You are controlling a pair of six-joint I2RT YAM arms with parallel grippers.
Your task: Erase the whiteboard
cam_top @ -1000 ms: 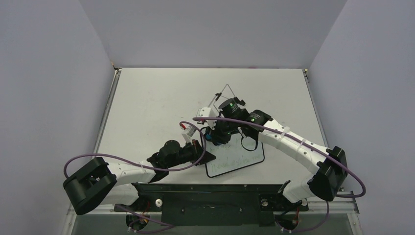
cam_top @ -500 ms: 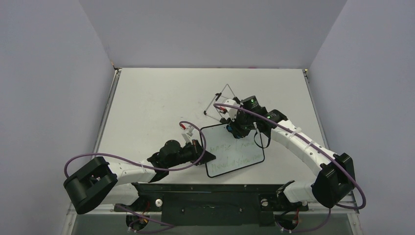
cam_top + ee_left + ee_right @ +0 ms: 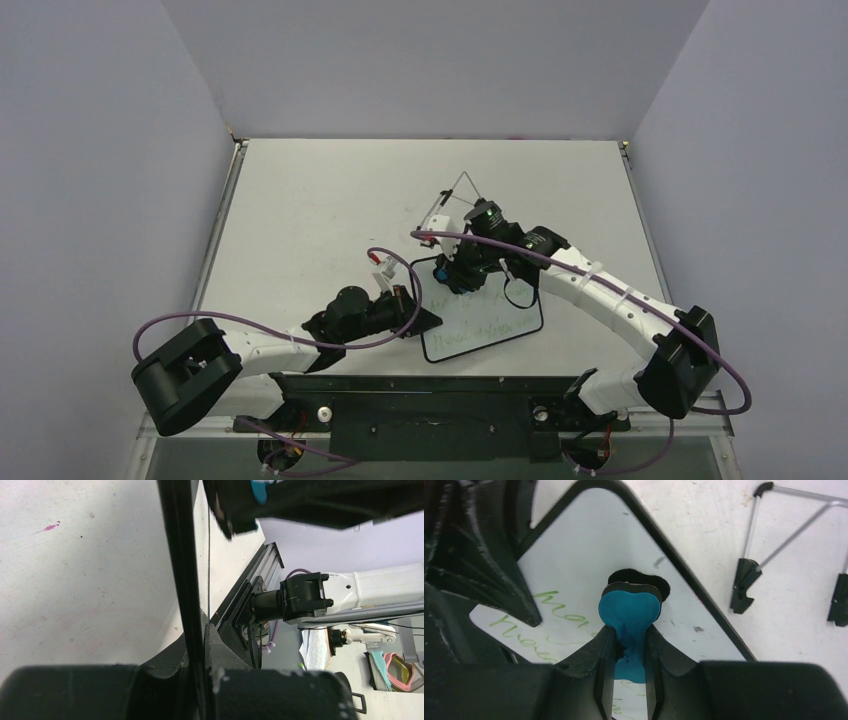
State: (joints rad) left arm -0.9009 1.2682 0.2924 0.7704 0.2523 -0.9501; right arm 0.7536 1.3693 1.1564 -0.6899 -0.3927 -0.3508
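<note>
Black left gripper (image 3: 418, 318): clenched on left edge of whiteboard (image 3: 495, 325), which it held up off the table near the arm bases. Board: far corner looked wiped; green handwriting (image 3: 546, 596) on near part awaited erasing. Right gripper (image 3: 630, 637): grasped blue eraser (image 3: 630, 609), pressed against board.

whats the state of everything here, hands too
whiteboard: held up off the table by the left hand, green writing on it, not yet wiped clean
eraser: held upright, tip at the whiteboard's far part; contact unclear
stand: on the table beyond the whiteboard, apart from it, carrying nothing
left hand: shut on the whiteboard's left edge
right hand: shut on the eraser
</note>
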